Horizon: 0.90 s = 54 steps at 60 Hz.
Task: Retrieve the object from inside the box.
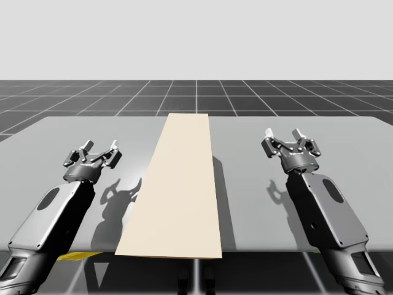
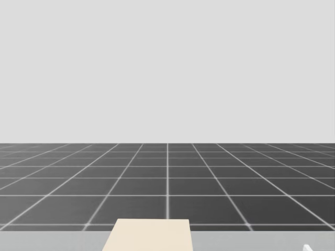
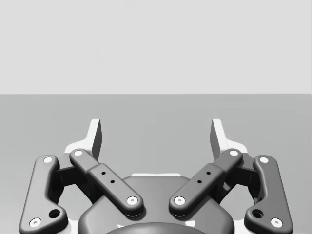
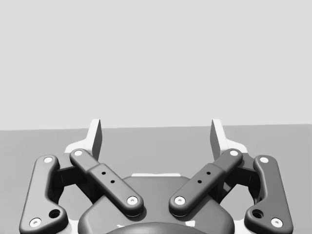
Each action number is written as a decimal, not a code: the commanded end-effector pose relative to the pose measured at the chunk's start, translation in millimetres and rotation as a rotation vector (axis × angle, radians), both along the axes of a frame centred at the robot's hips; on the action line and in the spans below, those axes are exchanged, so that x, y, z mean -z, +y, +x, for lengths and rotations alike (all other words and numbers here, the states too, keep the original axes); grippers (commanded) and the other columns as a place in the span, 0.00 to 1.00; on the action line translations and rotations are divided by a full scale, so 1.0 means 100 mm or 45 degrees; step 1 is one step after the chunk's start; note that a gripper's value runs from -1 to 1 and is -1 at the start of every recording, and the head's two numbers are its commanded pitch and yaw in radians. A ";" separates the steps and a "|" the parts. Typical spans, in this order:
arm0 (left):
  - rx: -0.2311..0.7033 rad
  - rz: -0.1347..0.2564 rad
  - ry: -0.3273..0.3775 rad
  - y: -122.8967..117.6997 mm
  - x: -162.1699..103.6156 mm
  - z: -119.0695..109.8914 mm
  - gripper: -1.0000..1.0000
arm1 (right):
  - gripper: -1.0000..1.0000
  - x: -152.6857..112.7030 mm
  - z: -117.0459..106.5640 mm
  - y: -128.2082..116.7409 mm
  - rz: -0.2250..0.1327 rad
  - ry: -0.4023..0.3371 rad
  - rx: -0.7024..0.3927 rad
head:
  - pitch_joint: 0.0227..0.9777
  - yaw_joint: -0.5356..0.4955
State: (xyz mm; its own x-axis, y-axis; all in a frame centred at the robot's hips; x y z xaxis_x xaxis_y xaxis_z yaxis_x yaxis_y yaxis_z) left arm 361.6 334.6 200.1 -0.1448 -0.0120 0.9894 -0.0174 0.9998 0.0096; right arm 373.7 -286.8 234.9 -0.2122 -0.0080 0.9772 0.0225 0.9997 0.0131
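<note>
A long cream box (image 1: 177, 190) with a flat shut top lies down the middle of the grey table (image 1: 73, 132); its far end shows in the head view as the cream box (image 2: 149, 235). What it holds is hidden. My left gripper (image 1: 101, 148) hovers left of the box, open and empty, as the left gripper (image 3: 156, 132) also shows in its wrist view. My right gripper (image 1: 284, 134) hovers right of the box, open and empty, and the right gripper (image 4: 156, 132) looks out over bare table.
A yellow patch (image 1: 77, 255) peeks out under my left forearm at the table's front edge. Beyond the table lies a dark gridded floor (image 1: 196, 95). Bare table surface stretches on both sides of the box.
</note>
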 end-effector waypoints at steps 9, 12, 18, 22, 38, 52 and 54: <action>0.021 0.019 0.057 0.00 0.04 0.02 0.00 | 0.00 0.08 0.01 0.01 -0.056 0.079 -0.077 | 0.05 0.52; 0.047 0.022 0.104 0.00 0.07 0.04 0.00 | 0.00 0.13 0.03 0.00 -0.090 0.128 -0.106 | 0.05 0.52; 0.160 0.032 0.281 -0.02 0.18 0.06 0.00 | 0.00 0.26 0.05 0.04 -0.152 0.186 -0.173 | 0.06 0.52; 0.239 0.066 0.324 -0.07 0.22 0.04 0.00 | 0.00 0.32 0.03 0.09 -0.203 0.197 -0.258 | 0.06 0.52; 0.803 0.383 0.329 -0.62 0.40 -0.28 0.00 | 0.00 0.46 -0.23 0.50 -0.314 0.144 -0.738 | 0.06 0.51; 1.019 0.492 0.279 -0.90 0.46 -0.46 0.00 | 0.00 0.53 -0.41 0.70 -0.426 0.056 -0.942 | 0.06 0.51; 1.020 0.496 0.276 -0.91 0.47 -0.46 0.00 | 0.00 0.54 -0.42 0.73 -0.437 0.025 -0.962 | 0.06 0.51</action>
